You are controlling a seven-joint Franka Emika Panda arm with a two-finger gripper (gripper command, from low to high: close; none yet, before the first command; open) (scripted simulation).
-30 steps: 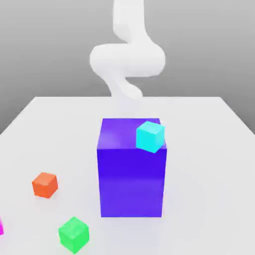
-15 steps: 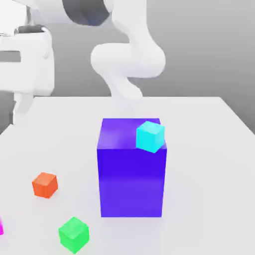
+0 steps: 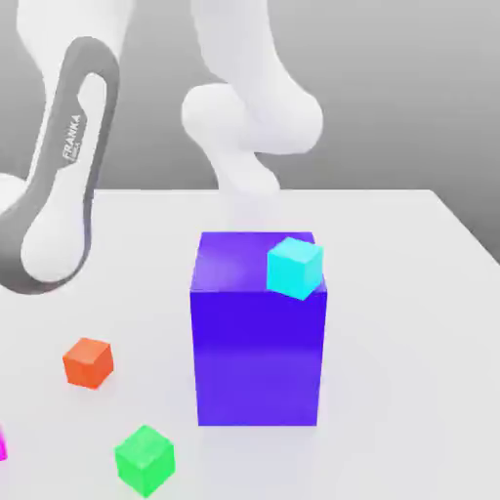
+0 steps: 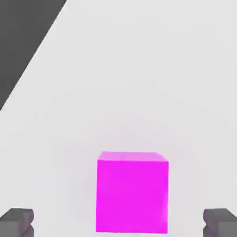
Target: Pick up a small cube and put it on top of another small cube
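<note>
A magenta cube (image 4: 132, 192) sits on the white table in the hand view. My gripper (image 4: 118, 223) hangs above it, open, with one dark fingertip (image 4: 17, 221) on each side and a clear gap to the cube on both sides. In the exterior view a sliver of the magenta cube (image 3: 2, 447) peeks in at the left edge. An orange cube (image 3: 89, 362) and a green cube (image 3: 145, 460) lie on the table at the exterior view's left. A cyan cube (image 3: 294, 267) rests on the top corner of a tall blue block (image 3: 258, 342).
A white and grey arm link (image 3: 61, 176) marked FRANKA slants down across the exterior view's left, above the orange cube. The tall blue block stands mid-table. The arm's base column (image 3: 249, 127) rises behind it. The table's edge (image 4: 32, 55) runs near the magenta cube.
The arm has swung down into the exterior view's left; its lettered link now slants where the hand's white body was half a second ago. The cubes have not moved.
</note>
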